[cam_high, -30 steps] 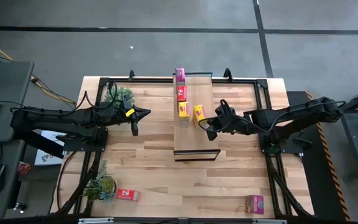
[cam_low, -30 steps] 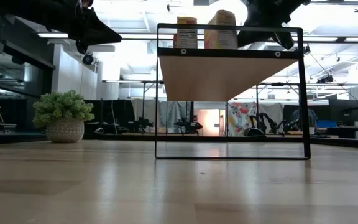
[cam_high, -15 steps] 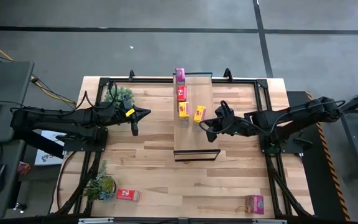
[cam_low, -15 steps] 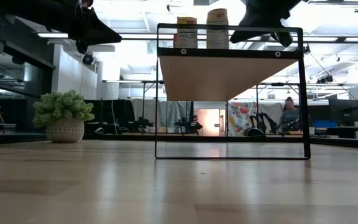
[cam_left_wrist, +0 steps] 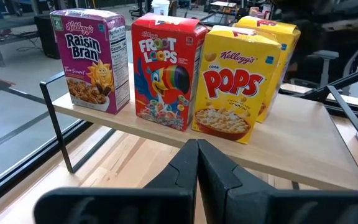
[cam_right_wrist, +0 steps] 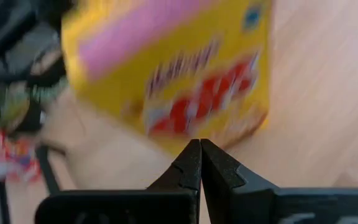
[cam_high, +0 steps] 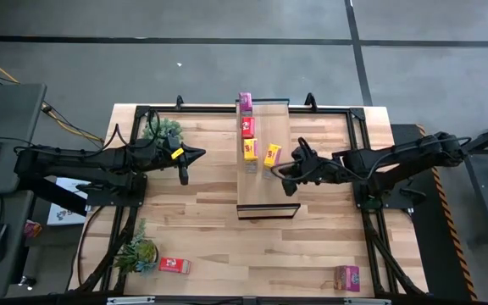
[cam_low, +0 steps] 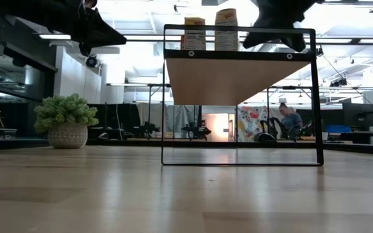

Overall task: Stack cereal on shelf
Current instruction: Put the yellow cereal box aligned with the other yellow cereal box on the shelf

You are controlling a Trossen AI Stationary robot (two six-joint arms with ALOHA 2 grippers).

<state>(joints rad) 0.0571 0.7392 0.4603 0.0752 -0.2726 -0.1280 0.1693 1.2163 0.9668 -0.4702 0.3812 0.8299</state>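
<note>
Frame centre, the closed, empty right claw sits just right of the second yellow cardboard cereal box.

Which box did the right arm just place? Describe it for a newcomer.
On the shelf at table centre, three boxes line its left edge. The second yellow Corn Pops box stands out of that row, turned askew, nearest the right gripper.

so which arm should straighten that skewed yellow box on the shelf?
Right. Its claw sits beside the skewed yellow box on the shelf; the left claw hangs off the shelf's far side.
</note>
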